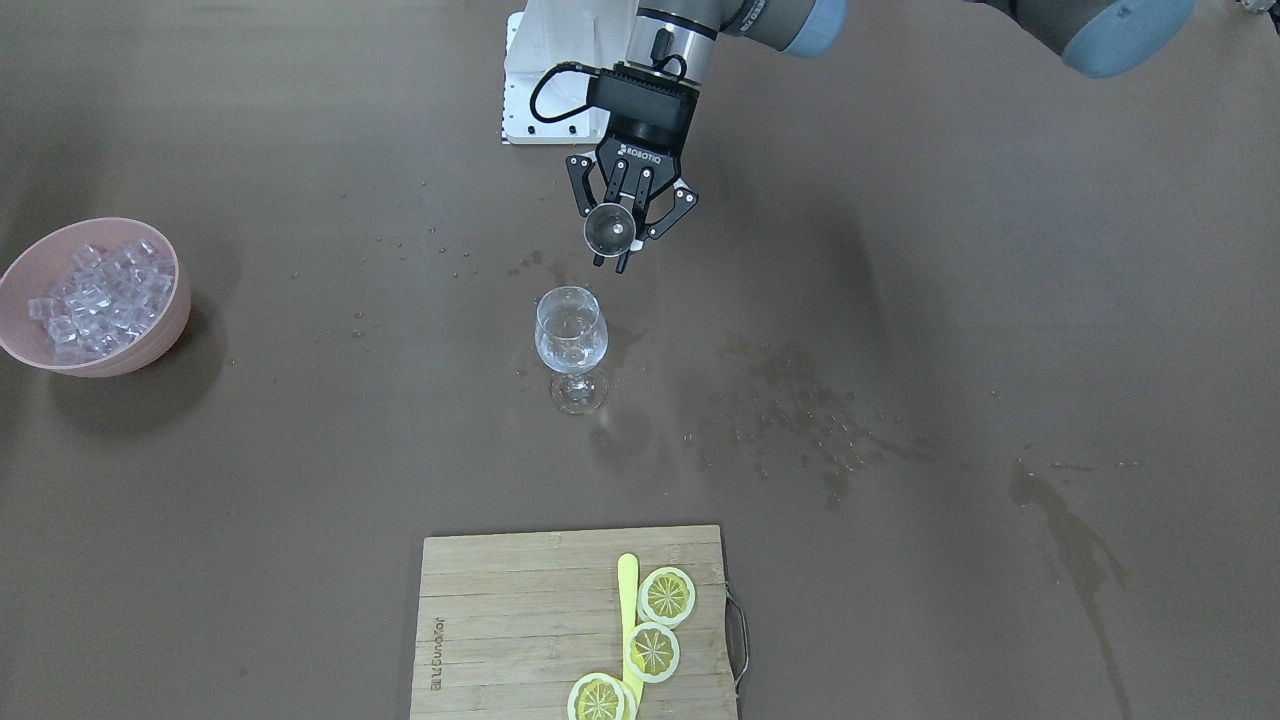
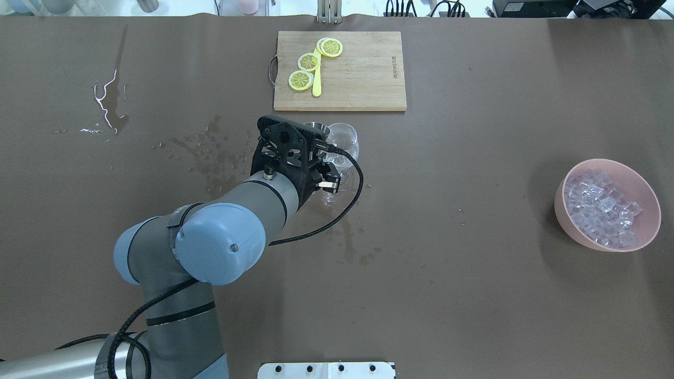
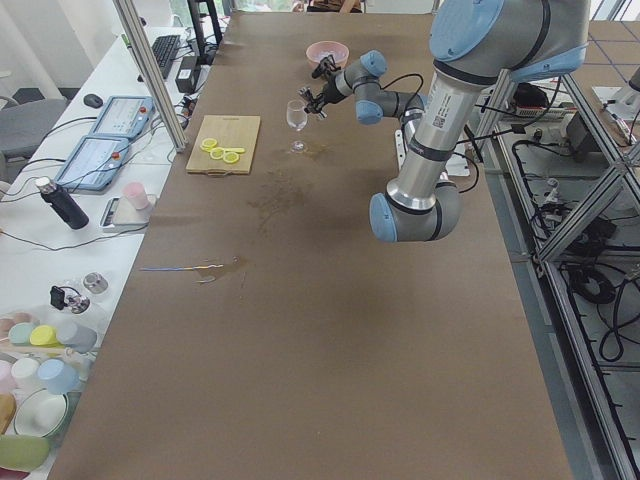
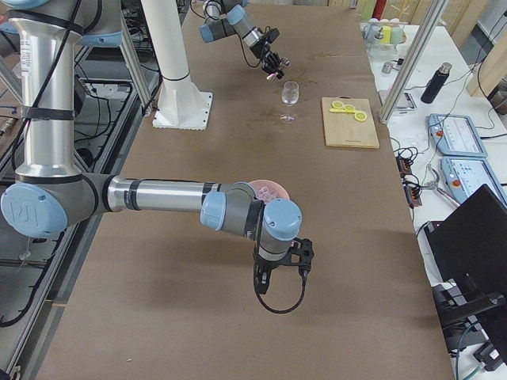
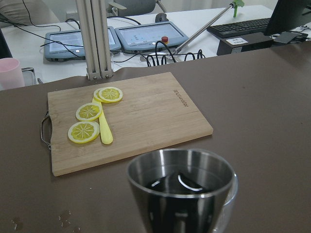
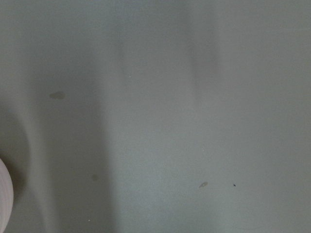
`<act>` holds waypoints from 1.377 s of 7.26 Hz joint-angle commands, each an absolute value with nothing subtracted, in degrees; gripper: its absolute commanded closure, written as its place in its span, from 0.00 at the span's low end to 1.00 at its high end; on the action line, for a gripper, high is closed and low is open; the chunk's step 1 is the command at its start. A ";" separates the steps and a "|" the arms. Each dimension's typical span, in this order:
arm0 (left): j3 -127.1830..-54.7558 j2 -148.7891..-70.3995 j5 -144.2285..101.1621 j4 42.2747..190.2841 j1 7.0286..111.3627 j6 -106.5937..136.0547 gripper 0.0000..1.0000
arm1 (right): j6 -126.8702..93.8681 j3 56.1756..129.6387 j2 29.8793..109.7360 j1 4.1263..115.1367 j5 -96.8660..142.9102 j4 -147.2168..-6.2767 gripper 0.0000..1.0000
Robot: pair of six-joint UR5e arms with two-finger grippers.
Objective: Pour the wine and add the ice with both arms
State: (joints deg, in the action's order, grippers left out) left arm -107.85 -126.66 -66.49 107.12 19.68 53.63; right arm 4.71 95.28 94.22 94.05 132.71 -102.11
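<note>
While clamped on a small shiny steel cup (image 1: 609, 228), the black left gripper (image 1: 615, 247) hung just beside 1 clear stemmed wine glass (image 1: 571, 335). Clear glossy ice cubes (image 2: 600, 208) filled a round pink bowl (image 2: 561, 209), well apart. Black right gripper (image 4: 281, 265): wide open, empty.

Left arm (image 2: 210, 247), lower left: silver-grey tubes, pale blue joint caps, black cable looped alongside. Left gripper (image 1: 612, 255), top centre: black linked fingers, white "ROBOTIQ" lettering. Right arm (image 4: 158, 195), left: same colours.
</note>
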 commanded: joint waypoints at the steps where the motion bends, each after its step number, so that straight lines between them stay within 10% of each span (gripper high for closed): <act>1: -107.93 -130.32 -68.54 100.75 19.77 53.61 1.00 | 4.75 95.10 94.22 94.04 132.71 -102.13 0.00; 10: -107.67 -134.74 -77.85 90.28 23.90 51.59 1.00 | 4.75 94.13 94.13 94.04 133.15 -102.04 0.00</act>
State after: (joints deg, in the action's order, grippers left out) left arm -107.69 -134.24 -75.09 92.28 22.76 51.86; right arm 4.76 93.99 94.17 94.04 133.05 -102.04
